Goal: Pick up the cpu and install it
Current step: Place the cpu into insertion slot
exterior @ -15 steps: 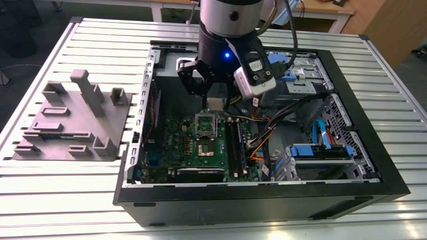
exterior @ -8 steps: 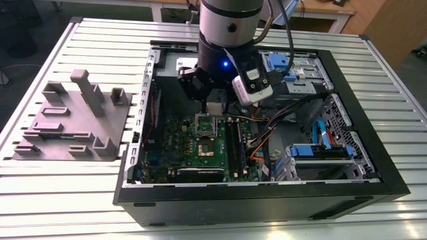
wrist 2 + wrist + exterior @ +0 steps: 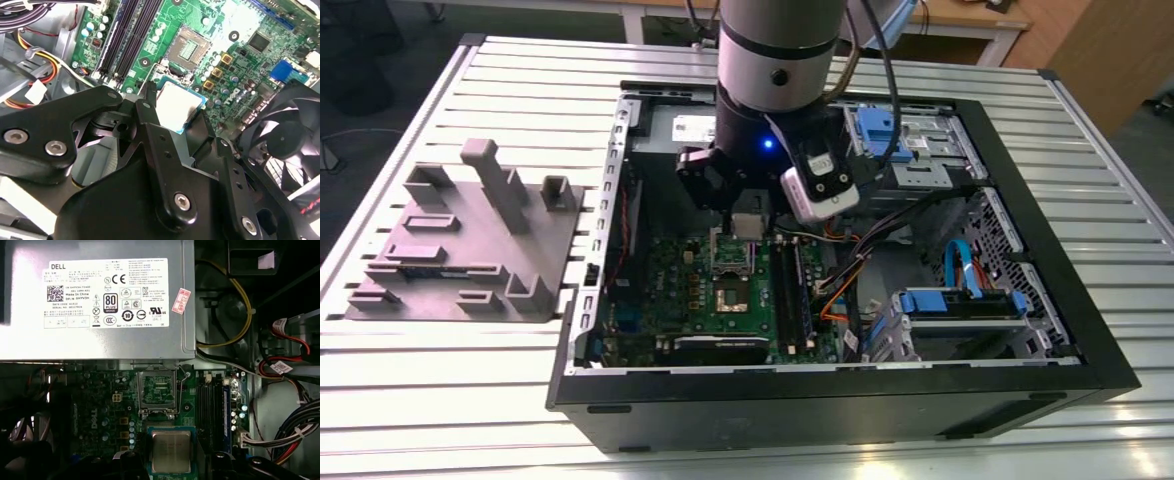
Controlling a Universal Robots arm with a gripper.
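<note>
My gripper (image 3: 747, 230) hangs inside the open computer case (image 3: 1067, 345), over the green motherboard (image 3: 680, 290). It is shut on the cpu (image 3: 176, 100), a small square chip with a silvery top and a thin pale rim, gripped on two opposite edges by the black fingers (image 3: 146, 107). In the first wrist view the cpu (image 3: 171, 449) sits flat between the fingers (image 3: 131, 462), above the board. The dark square socket (image 3: 156, 391) with its metal frame lies open on the board a short way off, also seen as the socket (image 3: 189, 46) and the socket (image 3: 731, 295).
A big grey metal box with a white label (image 3: 100, 300) borders the socket. Memory slots (image 3: 127, 35) run beside it. A black fan (image 3: 287, 142), bundled cables (image 3: 282, 432) and blue drive cages (image 3: 961, 300) crowd the case. A grey fixture (image 3: 467, 240) stands at the exterior view's left.
</note>
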